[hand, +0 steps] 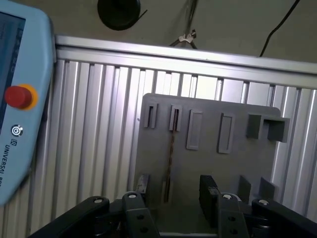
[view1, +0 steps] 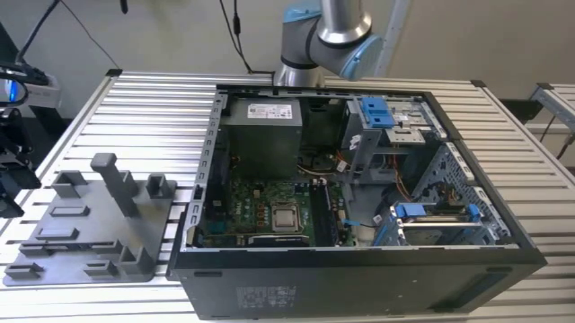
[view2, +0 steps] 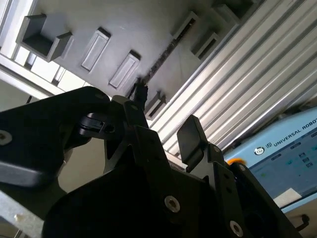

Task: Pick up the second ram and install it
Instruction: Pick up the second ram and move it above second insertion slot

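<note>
The second ram (hand: 170,151) stands edge-on as a thin dark strip in a slot of the grey holder tray (hand: 208,168); the second wrist view shows it too (view2: 166,54). My gripper (hand: 174,191) hovers just off the tray's left side, open, with nothing between its black fingers (hand: 208,191). The ram lies ahead of the gap, closer to one finger, and apart from both. In the second wrist view the gripper (view2: 163,121) points at the ram's near end. In the exterior view the tray (view1: 90,229) lies left of the open computer case (view1: 359,202), with the gripper (view1: 13,178) at the left edge.
The tray carries a tall grey post (view1: 112,182) and several low blocks. Inside the case are the green motherboard (view1: 260,202), a silver processor (view1: 285,217) and blue-tabbed drive cages (view1: 431,212). A teach pendant (hand: 20,99) lies on the ribbed aluminium table (hand: 99,124) beside the tray.
</note>
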You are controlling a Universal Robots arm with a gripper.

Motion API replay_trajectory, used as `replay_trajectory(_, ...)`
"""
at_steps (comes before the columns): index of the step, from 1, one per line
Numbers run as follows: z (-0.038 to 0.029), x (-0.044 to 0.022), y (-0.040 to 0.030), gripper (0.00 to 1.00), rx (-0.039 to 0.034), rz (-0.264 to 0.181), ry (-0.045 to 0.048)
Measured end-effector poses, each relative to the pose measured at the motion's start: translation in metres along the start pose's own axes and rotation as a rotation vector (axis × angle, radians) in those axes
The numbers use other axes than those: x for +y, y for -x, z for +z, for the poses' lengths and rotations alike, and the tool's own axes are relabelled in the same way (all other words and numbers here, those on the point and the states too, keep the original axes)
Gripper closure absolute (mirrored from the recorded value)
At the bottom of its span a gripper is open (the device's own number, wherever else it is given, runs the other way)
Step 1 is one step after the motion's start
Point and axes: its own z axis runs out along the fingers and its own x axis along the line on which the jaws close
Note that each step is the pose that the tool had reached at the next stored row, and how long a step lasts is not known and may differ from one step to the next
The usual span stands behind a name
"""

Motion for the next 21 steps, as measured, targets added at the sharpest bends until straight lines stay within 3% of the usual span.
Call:
replay_trajectory(8,0.0095,-0.0001,0.0002,0.47,0.0000,0.002,0.0001)
replay_trajectory(21,0.0307,0.0011,0.0010,0.47,-0.0001,0.024,-0.0003)
